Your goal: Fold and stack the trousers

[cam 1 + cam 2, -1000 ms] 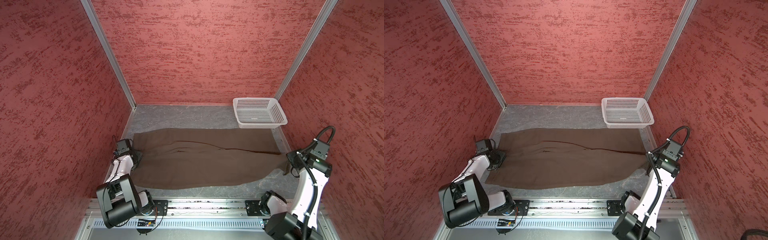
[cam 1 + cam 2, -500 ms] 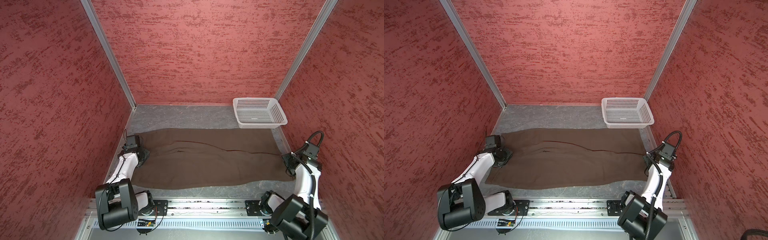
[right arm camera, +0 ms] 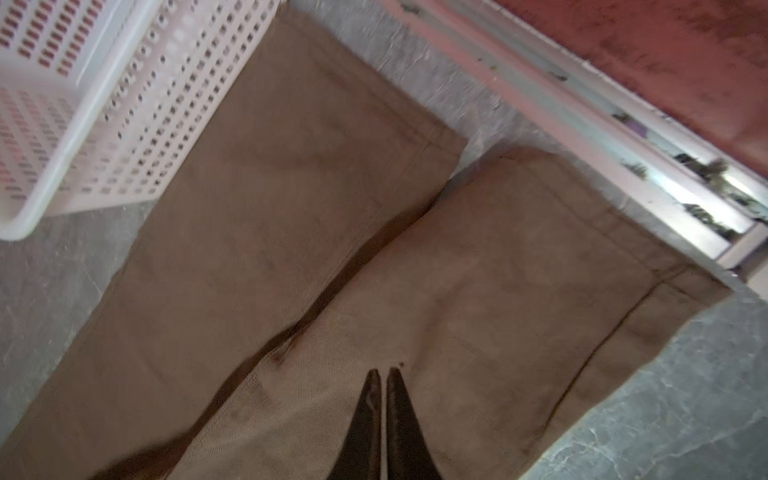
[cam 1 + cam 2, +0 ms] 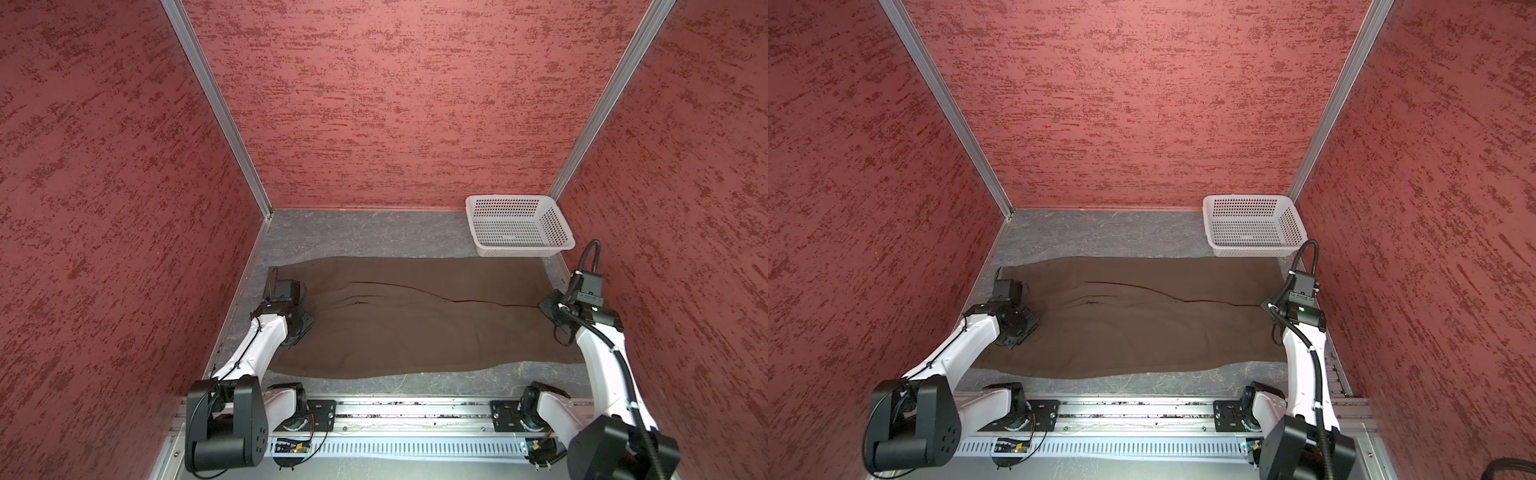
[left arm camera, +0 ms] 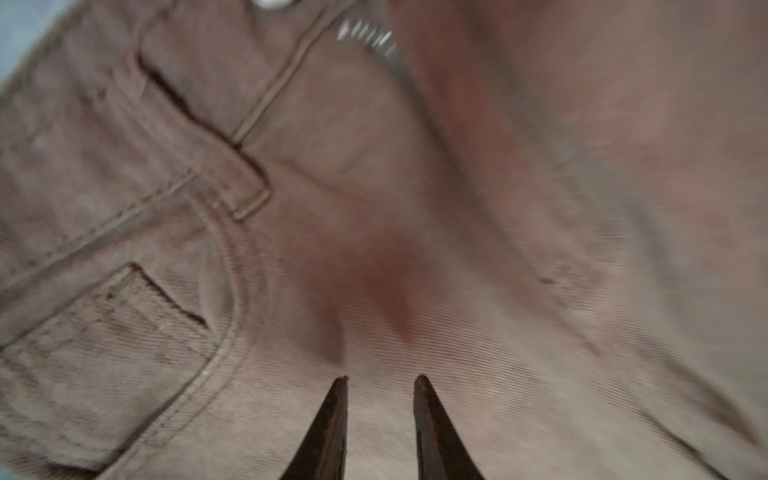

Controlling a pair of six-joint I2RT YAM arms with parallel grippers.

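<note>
- The dark brown trousers [image 4: 415,324] lie spread flat on the grey table [image 4: 353,232]. In both top views they reach almost from the left wall to the right wall.
- Their waist part is on the left side. The two legs run to the right, side by side, with a dark line between them.
- The left gripper [image 5: 382,378] hangs low over the waist part. Its two dark fingers stand a little apart with only flat cloth showing between them, so it grips nothing.
- Near it we see a belt loop [image 5: 208,158], a pocket [image 5: 124,353] and metal zipper teeth [image 5: 365,37]. This wrist picture is somewhat blurred.
- The right gripper [image 3: 383,370] is over the nearer leg, close to the line between the legs. Its fingers are pressed almost together and we see no cloth pinched.
- The hems [image 3: 660,291] of both legs lie flat near the table's right edge.
- The white perforated basket [image 4: 519,249] stands in the far right corner, just beside the far leg. We cannot tell whether they touch.
</note>
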